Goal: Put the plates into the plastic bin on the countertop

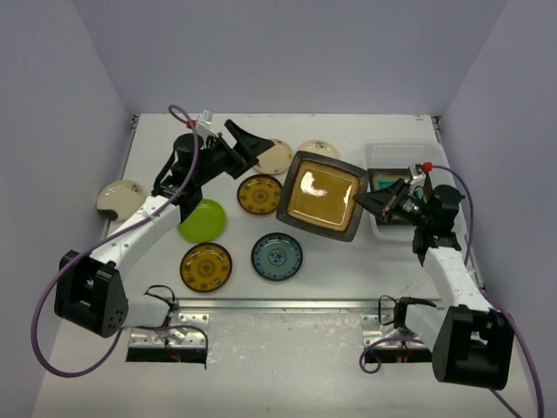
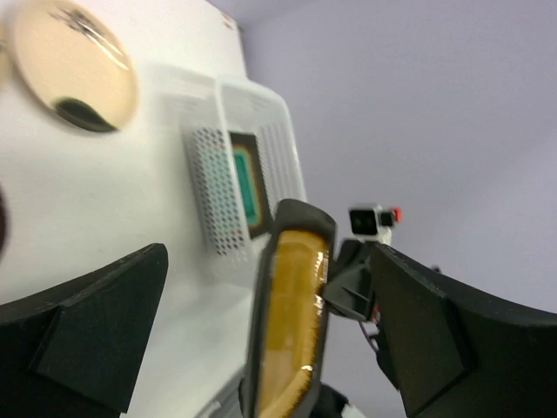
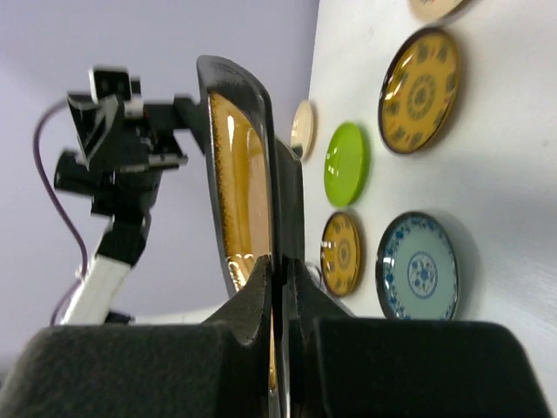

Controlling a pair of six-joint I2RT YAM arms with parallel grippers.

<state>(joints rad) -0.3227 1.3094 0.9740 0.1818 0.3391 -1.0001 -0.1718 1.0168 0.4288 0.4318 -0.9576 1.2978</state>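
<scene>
The amber square plate (image 1: 320,195) hangs tilted above the countertop (image 1: 348,261), and my right gripper (image 1: 370,202) is shut on its right rim. In the right wrist view the fingers (image 3: 280,270) pinch that dark rim, with the plate (image 3: 239,174) edge-on. My left gripper (image 1: 254,150) stands wide open just left of the plate. In its own view the plate (image 2: 291,322) sits between the spread fingers (image 2: 270,261), touching neither. The plastic bin (image 1: 402,155) at the right holds a teal square plate (image 1: 383,179), which the left wrist view also shows inside the bin (image 2: 218,192).
Round plates lie on the countertop: cream ones (image 1: 120,198) (image 1: 275,156) (image 1: 318,149), a lime green one (image 1: 202,219), amber-patterned ones (image 1: 259,193) (image 1: 206,266) and a blue-white one (image 1: 277,256). A metal rail (image 1: 278,305) runs along the near edge.
</scene>
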